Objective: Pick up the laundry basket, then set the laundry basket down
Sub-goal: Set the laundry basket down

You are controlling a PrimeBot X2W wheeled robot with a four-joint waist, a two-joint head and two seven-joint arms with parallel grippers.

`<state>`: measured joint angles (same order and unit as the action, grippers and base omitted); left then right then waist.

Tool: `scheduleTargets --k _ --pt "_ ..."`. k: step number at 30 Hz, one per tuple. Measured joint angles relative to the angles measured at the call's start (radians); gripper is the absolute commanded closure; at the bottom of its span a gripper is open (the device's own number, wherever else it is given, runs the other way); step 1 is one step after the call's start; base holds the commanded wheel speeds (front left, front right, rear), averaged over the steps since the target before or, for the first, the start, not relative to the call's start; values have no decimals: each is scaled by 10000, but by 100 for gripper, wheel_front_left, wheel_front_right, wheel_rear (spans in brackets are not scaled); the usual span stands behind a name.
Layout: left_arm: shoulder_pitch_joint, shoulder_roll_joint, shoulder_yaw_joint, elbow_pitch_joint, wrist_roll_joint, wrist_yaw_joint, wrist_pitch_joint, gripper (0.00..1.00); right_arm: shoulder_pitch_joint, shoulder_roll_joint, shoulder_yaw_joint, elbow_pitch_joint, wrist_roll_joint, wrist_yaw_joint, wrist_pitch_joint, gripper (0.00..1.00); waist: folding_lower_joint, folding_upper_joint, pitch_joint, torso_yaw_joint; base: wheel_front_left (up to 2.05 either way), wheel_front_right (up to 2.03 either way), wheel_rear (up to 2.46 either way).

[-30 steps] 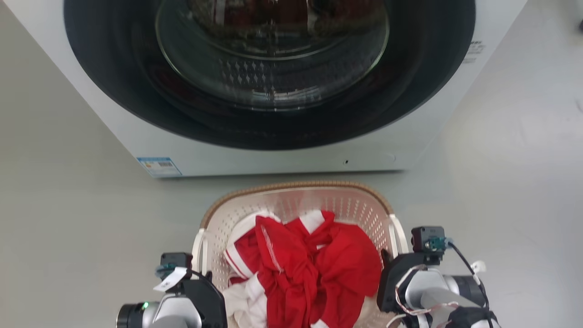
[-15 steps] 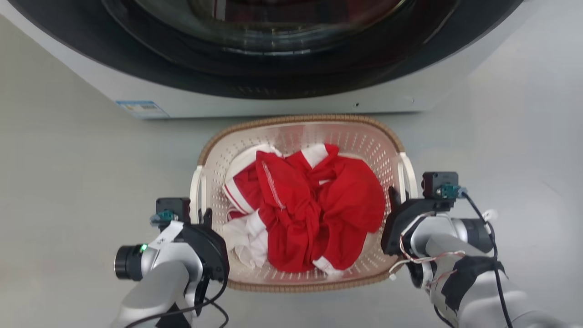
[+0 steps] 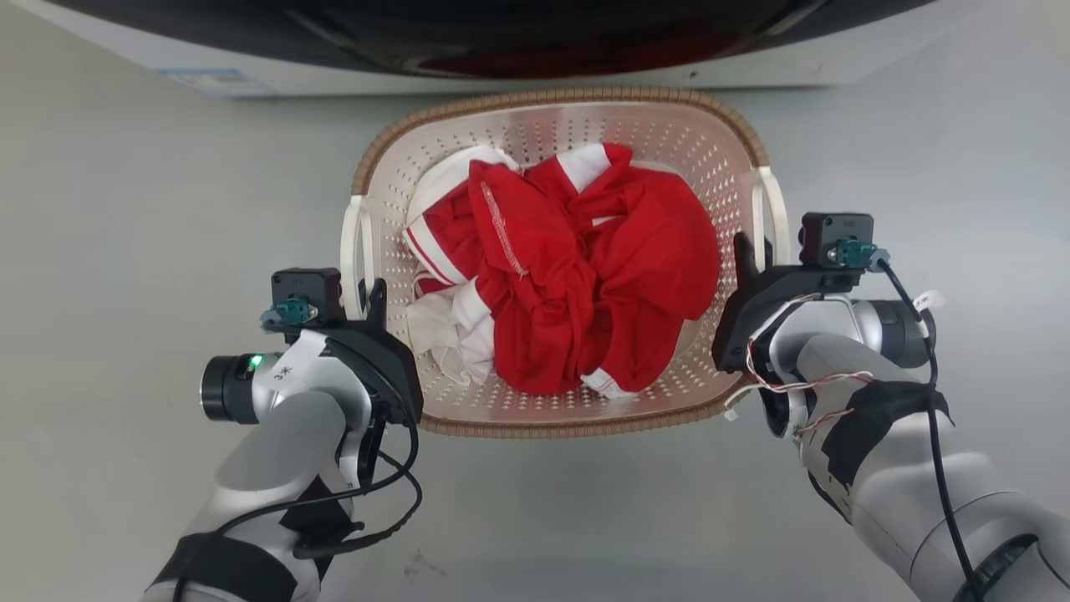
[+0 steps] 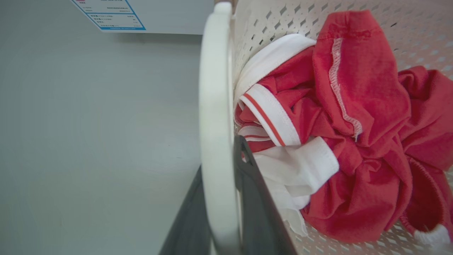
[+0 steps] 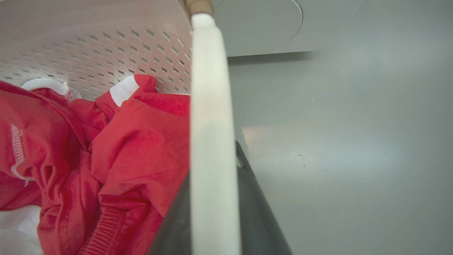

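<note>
The laundry basket (image 3: 568, 94) hangs right between the two claws: cream plastic, rounded-rectangular, walls peppered with small holes, a brown woven-look rim running round the top. Crumpled red garments (image 3: 585, 276) with white ribbed trim are heaped inside.

The left claw (image 3: 368, 294) comes in from the side, its dark fingers (image 4: 247, 184) straddling the smooth white left handle (image 4: 216, 88) and clamped on it, one outside, one against the perforated wall. The right claw (image 3: 752, 249) mirrors it, pinched on the right handle (image 5: 208, 88) with the red cloth just inboard.

Both pale forearms are bent inward, wrists level. Beyond the fingertips stands the glossy white washing machine (image 3: 276, 79), and matte grey floor (image 3: 125, 209) lies outboard of each claw.
</note>
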<state>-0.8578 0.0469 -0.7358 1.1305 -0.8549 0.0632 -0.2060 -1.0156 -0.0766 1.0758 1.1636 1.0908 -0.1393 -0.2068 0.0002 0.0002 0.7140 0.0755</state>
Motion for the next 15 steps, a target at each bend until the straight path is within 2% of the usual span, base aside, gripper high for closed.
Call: scheduleTargets --k 15 --pt "-495 -10 50 -8 23 73 -261 100 -482 -23 4 107 -159 0 -247 100 -1 -1 1306 142 0 0 0"
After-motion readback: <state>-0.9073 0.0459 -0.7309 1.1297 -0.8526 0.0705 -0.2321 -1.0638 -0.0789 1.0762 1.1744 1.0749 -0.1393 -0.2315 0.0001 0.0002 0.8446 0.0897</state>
